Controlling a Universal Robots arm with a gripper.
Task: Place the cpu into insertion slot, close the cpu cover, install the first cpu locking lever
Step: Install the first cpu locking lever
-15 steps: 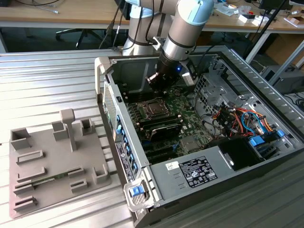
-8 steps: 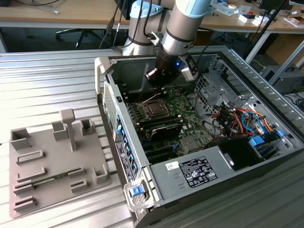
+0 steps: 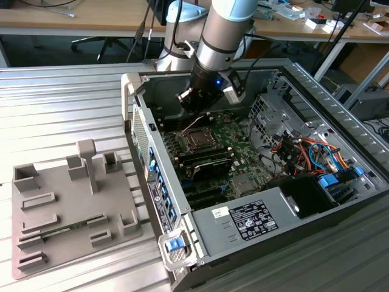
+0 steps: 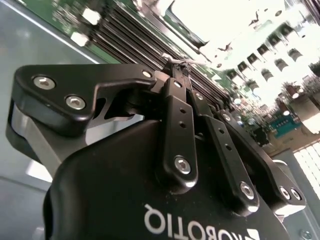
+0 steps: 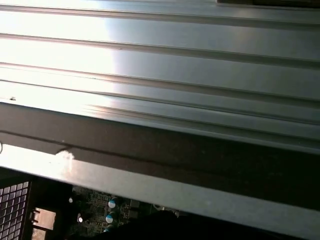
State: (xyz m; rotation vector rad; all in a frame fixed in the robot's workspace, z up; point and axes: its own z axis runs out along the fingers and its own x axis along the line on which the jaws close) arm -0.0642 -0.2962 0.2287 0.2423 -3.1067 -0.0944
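In the exterior view my gripper [image 3: 200, 113] reaches down into the open computer case, just above the far edge of the insertion slot [image 3: 198, 141]. The cpu cover [image 3: 190, 135] looks to lie flat on the slot as a silvery frame around a dark grey square. I cannot tell whether that square is the cpu. A thin wire locking lever [image 3: 193, 124] stands up at an angle from the slot, right under the fingertips. In the second wrist view the gripper [image 4: 179, 67] is shut, its black fingers [image 4: 175, 120] pressed together with a thin silvery piece at their tips.
The case's near wall [image 3: 152, 176] and its blue latch [image 3: 176, 244] stand at the exterior view's left of the board. Orange and blue cables [image 3: 304, 152] and a power supply [image 3: 255, 219] fill its right. A grey fixture tray [image 3: 67, 207] lies on the ribbed table [image 5: 160, 60].
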